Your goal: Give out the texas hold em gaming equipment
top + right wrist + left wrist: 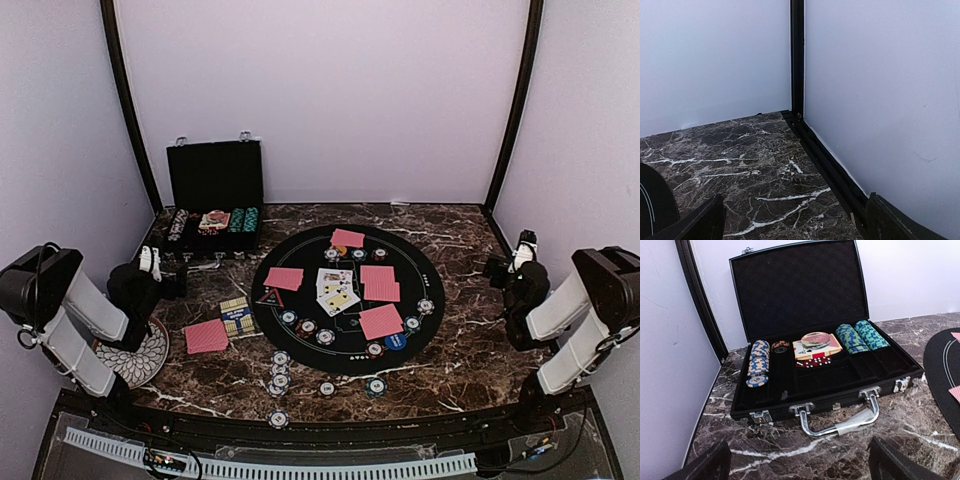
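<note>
On the round black mat (425, 262) lie red-backed playing cards (380, 321), face-up cards (336, 288), poker chips (306, 327), a blue button (397, 341) and the black triangle marker (270, 297). More chips (280, 371) sit on the marble before the mat, and a red card pile (206, 336) lies to its left. My left gripper (176, 282) (800, 471) is open and empty, facing the open black case (815, 382), which holds chip stacks (759, 362) (860, 337). My right gripper (498, 268) (795, 227) is open over bare marble near the right wall.
A flower-patterned plate (140, 362) lies under the left arm. A small card box (237, 316) sits beside the mat. The case's chrome handle (840, 426) points toward my left gripper. A black frame rail (825, 160) runs along the right wall. Dice (812, 361) rest inside the case.
</note>
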Tool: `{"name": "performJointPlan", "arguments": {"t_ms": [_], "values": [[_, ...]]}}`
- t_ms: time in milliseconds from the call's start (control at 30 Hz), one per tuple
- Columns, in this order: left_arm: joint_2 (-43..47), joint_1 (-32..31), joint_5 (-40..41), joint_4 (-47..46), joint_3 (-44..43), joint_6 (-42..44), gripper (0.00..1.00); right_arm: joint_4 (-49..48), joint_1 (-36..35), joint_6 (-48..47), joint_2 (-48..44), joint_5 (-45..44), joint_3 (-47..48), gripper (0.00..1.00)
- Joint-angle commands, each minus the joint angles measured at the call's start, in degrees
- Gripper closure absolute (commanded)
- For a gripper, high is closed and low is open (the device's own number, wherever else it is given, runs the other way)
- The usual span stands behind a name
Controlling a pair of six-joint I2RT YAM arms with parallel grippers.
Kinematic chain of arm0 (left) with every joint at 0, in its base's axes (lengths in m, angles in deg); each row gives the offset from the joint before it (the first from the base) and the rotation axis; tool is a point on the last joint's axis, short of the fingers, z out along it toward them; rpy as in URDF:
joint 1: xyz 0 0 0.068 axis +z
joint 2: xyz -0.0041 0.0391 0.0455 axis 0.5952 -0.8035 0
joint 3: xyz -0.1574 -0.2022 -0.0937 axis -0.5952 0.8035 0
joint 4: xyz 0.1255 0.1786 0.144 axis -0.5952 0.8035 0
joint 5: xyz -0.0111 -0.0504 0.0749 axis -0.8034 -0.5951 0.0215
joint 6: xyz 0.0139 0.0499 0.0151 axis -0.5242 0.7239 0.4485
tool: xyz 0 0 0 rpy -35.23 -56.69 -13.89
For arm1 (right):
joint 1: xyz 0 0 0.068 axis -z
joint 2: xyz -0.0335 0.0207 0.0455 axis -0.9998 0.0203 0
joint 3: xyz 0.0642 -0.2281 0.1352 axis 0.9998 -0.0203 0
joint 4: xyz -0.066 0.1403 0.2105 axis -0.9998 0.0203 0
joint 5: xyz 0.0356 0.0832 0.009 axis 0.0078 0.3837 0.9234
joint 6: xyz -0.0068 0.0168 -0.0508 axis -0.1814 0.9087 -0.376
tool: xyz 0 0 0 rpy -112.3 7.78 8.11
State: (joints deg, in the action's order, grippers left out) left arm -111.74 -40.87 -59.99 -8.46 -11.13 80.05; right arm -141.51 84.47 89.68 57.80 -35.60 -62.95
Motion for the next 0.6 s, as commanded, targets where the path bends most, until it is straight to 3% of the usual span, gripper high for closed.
{"name": "performJointPlan", "arguments": {"t_ms": [0,567], "values": [[1.2,2.6,-2.8,2.8,-3.4,-3.0,0.01,1.3,2.7,2.2,-0.2,2.4,2.1,0.02],[0.8,2.8,-2.4,1.9,-3.3,-3.3,0.01,0.4,2.8,2.0,-0.1,2.6,1.8,0.02]]}}
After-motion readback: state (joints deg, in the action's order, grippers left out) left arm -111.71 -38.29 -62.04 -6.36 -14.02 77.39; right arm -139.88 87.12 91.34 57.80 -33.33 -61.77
